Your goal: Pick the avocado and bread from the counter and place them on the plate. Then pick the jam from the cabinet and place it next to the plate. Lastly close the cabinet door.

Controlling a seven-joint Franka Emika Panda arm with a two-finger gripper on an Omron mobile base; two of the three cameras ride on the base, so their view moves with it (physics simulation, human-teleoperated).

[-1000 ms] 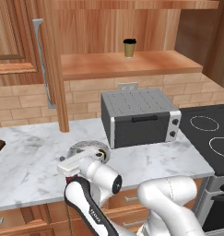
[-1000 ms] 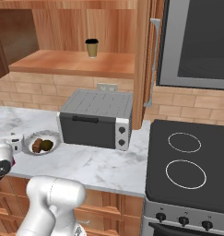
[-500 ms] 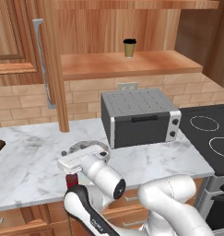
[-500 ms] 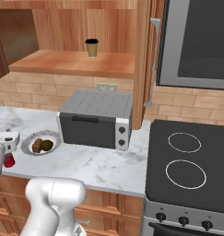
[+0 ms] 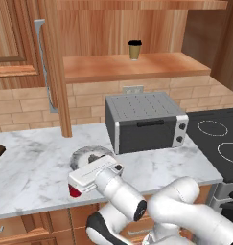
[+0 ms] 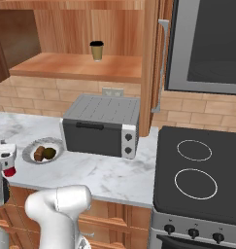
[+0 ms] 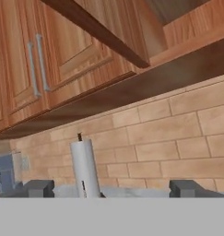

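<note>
Left base view: A white marble counter [image 5: 31, 162] runs under an open wooden cabinet [image 5: 127, 67]. The cabinet door [image 5: 22, 62] stands swung wide to the left, its silver bar handle showing, so the last step looks undone.
Shelf: A tan paper cup [image 5: 134, 49] stands alone on the inner shelf.
Plate: The grey-rimmed plate [image 5: 87, 154] sits on the counter just left of a dark toaster oven [image 5: 145, 120], the robot's hand covering only its near part.
Jam: The red jam [image 5: 75, 192] jar peeks out beneath the white hand, at the counter's front edge just beside the plate, seemingly set down there.
Right base view: The plate [image 6: 28, 150] holds the brown bread [image 6: 39, 153] and the dark green avocado [image 6: 50, 152], side by side and touching, so that step looks finished.
Jam here: The jam [image 6: 8, 171] rests under the white hand at the far left, near the plate's rim.
Stove: A black cooktop [image 6: 197, 170] lies well to the right.
Hand view: The camera looks level along the counter at a brick wall and closed upper cabinets.
Fingers: The gripper [image 7: 111, 188] has its dark fingers [image 7: 38, 188] spread wide apart, nothing between them, consistent with having let go.
Beyond: A paper towel roll [image 7: 84, 168] stands upright ahead.
</note>
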